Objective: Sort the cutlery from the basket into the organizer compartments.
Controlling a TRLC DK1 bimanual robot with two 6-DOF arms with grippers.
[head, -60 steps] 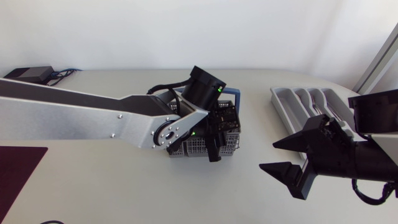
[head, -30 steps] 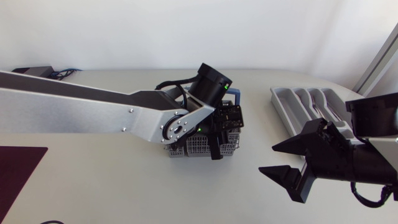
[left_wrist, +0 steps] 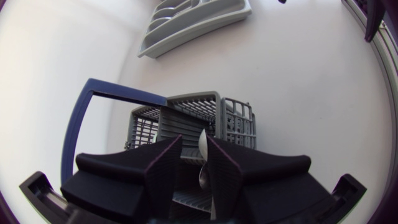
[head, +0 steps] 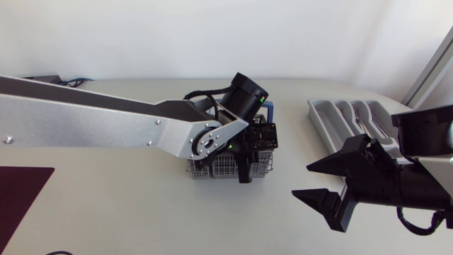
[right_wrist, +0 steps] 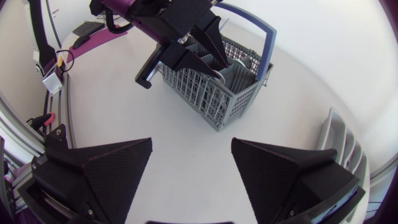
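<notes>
Left gripper (left_wrist: 194, 142) down inside the grey cutlery basket (head: 212, 170) at mid-tabletop, right at a spoon (left_wrist: 202, 155); gripping it or not, can't tell. Right gripper (head: 303, 180) gapes wide beside the organizer (head: 322, 117) at the right edge.

**Head view:** fixed camera high over the table (head: 127, 212), facing down. The left arm (head: 92, 124) enters from the left side, the right arm (head: 410, 177) from the right.

**Left wrist view:** on the left arm's last link, facing steeply down past the left gripper (left_wrist: 194, 140). It sits very near the cutlery basket (left_wrist: 239, 121), with the organizer (left_wrist: 186, 25) beyond.

**Right wrist view:** on the right arm's last link, facing over the right gripper (right_wrist: 191, 142) across the table, with the cutlery basket further off.

**Shared by all three:** cutlery basket and organizer.
</notes>
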